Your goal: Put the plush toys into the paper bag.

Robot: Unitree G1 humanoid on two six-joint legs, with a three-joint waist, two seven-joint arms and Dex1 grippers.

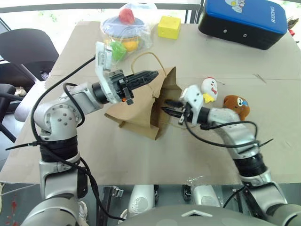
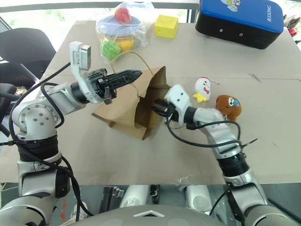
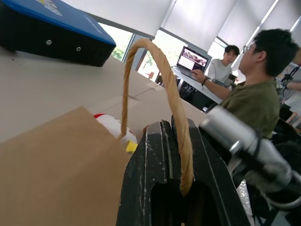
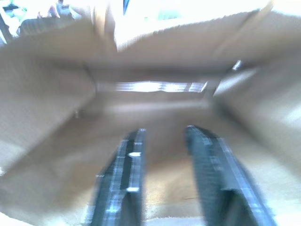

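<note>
Left eye view has both arms reaching in over the cardboard-covered surface (image 1: pixel 94 155), meeting at the paper bag (image 1: pixel 134 113), which lies on its side near the middle with its mouth turned toward the robot's right. The left hand (image 1: pixel 149 75) points almost level, forward and to the right, above the bag; its black fingers are pinched tight on one twisted loop handle (image 3: pixel 162 84), which arches up past the fingertips in the left wrist view. The right hand (image 1: pixel 170 107) points level and to the left at the bag's mouth, its two fingers (image 4: pixel 124 174) held a moderate gap apart with nothing between them; the right wrist view looks between them into the brown interior of the bag.

Just beyond the right forearm, the white chick (image 1: pixel 209 89) and the brown-orange furry animal (image 1: pixel 236 106) sit side by side on the surface, outside the bag.

Farther back stand the plastic-wrapped colourful toys (image 1: pixel 127 28), a yellow foam cube (image 1: pixel 169 27) and a blue and black case (image 1: pixel 244 21).
</note>
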